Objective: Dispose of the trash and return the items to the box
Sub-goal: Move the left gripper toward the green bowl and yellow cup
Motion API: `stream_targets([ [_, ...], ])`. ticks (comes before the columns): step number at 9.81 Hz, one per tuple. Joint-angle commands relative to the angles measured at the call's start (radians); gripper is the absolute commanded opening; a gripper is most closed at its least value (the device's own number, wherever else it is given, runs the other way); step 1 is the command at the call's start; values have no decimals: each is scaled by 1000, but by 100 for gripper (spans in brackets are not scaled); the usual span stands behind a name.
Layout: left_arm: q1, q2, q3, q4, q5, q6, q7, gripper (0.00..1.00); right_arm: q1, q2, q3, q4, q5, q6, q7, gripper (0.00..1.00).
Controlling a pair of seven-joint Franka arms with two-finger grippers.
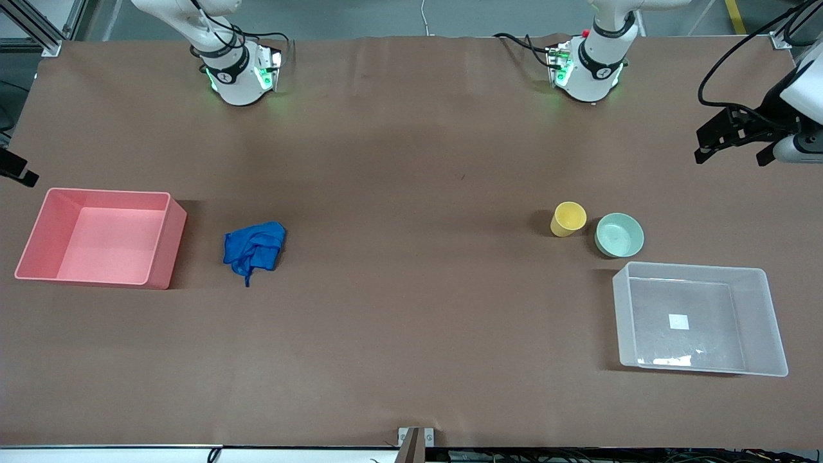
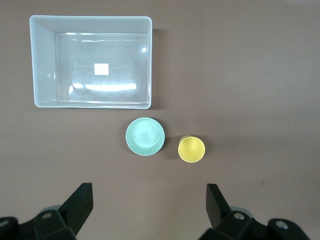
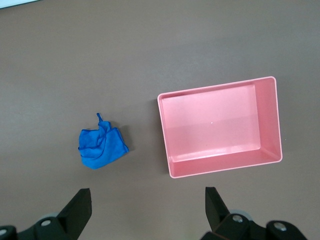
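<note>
The blue cloth wad [image 1: 253, 249] lies on the table beside the pink bin, toward the right arm's end; it also shows in the right wrist view [image 3: 101, 148]. The yellow cup [image 1: 568, 218] and the mint-green bowl [image 1: 619, 235] stand side by side, upright, just farther from the front camera than the clear box [image 1: 701, 319]. The left wrist view shows the cup [image 2: 191, 149], the bowl [image 2: 145, 136] and the empty box [image 2: 42, 60]. My left gripper [image 2: 150, 200] is open and empty, high over the table's end [image 1: 733, 154]. My right gripper [image 3: 147, 202] is open and empty, mostly outside the front view [image 1: 16, 168].
An empty pink rectangular bin [image 1: 161, 238] stands at the right arm's end of the table, also in the right wrist view [image 3: 165, 130]. The brown table [image 1: 411, 193] stretches bare between the cloth and the cup. Both arm bases stand along the table's edge farthest from the front camera.
</note>
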Motion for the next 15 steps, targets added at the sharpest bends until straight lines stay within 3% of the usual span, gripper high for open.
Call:
stream_targets([
  [1, 11, 6, -13, -26, 23, 12, 2, 100, -21, -124, 9, -132, -9, 9, 20, 100],
  [3, 11, 11, -8, -21, 14, 12, -10, 100, -132, -124, 136, -130, -14, 10, 17, 100],
  [5, 9, 11, 3, -27, 22, 12, 5, 100, -68, -123, 73, -130, -14, 7, 17, 100],
  [7, 5, 6, 32, -79, 13, 53, 23, 98, -68, -114, 68, -89, -5, 12, 8, 100],
  [8, 0, 0, 35, -142, 12, 112, 23, 98, -65, -85, 69, -28, -12, -5, 12, 100],
  [10, 6, -17, 44, -278, 12, 244, 28, 98, -66, -68, 71, -16, -6, -6, 12, 100],
  [13, 9, -18, 65, -560, 12, 519, 78, 98, -40, -63, 88, -13, -5, -9, 20, 100],
  [15, 11, -6, 70, -741, 16, 756, 91, 98, 9, -49, 170, -68, -9, -49, 148, 100],
])
